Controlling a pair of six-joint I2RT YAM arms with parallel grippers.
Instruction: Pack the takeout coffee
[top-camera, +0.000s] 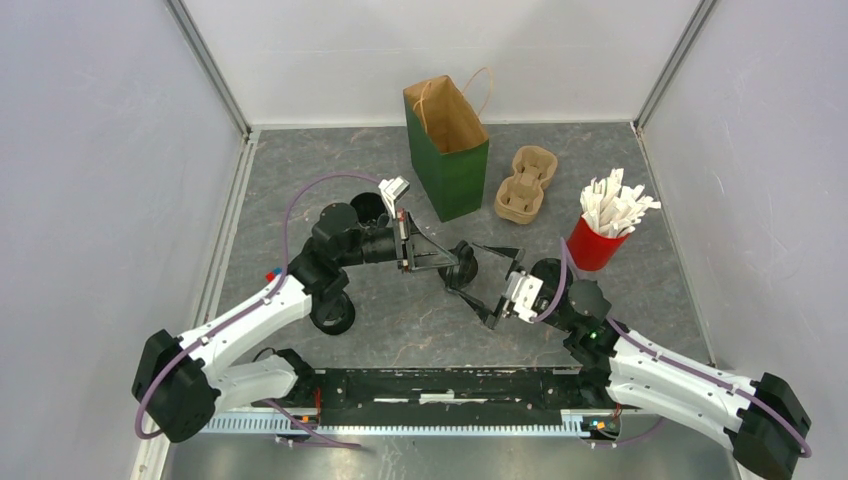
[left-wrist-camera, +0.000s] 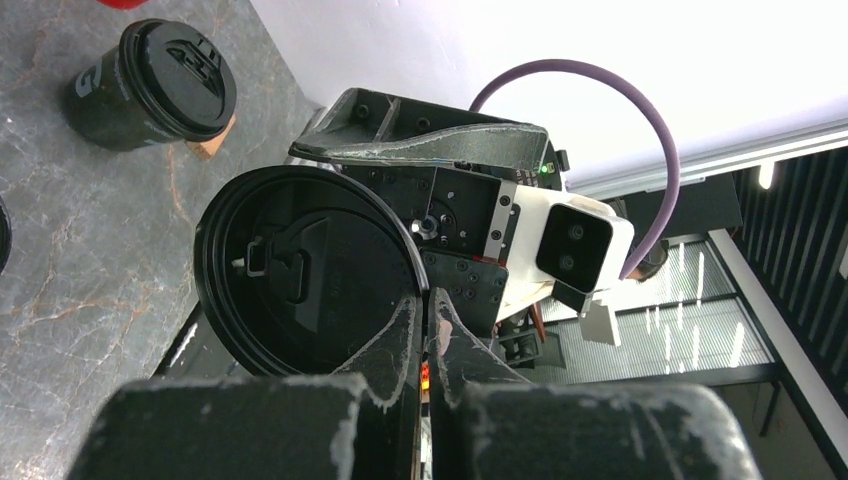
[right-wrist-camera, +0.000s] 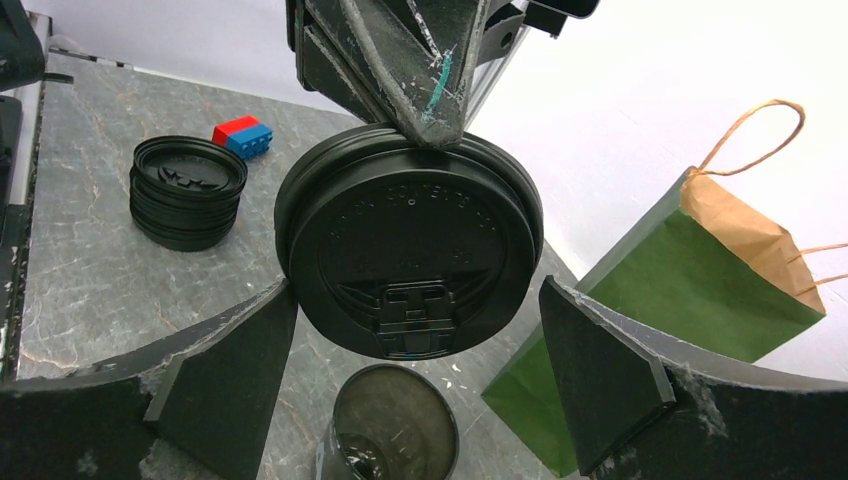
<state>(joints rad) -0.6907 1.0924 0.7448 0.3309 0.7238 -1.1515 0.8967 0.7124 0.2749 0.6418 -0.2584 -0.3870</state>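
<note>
A black round lid (right-wrist-camera: 410, 250) hangs on edge above the table, with my left gripper (left-wrist-camera: 428, 305) shut on its rim (left-wrist-camera: 300, 270). From above, the lid (top-camera: 462, 264) is mid-table at the tip of the left gripper (top-camera: 452, 262). My right gripper (right-wrist-camera: 418, 290) stands open, one finger on each side of the lid without touching it. Below the lid stands a black takeout coffee cup with no lid (right-wrist-camera: 395, 425). The left wrist view shows another takeout coffee cup, lidded (left-wrist-camera: 150, 85), on the table further off.
The open green paper bag (top-camera: 450, 150) stands at the back, with the tan pulp carrier (top-camera: 525, 185) and a red cup of white packets (top-camera: 600, 235) to its right. A stack of black lids (right-wrist-camera: 188, 190) and a red-and-blue brick (right-wrist-camera: 240, 133) lie to the left.
</note>
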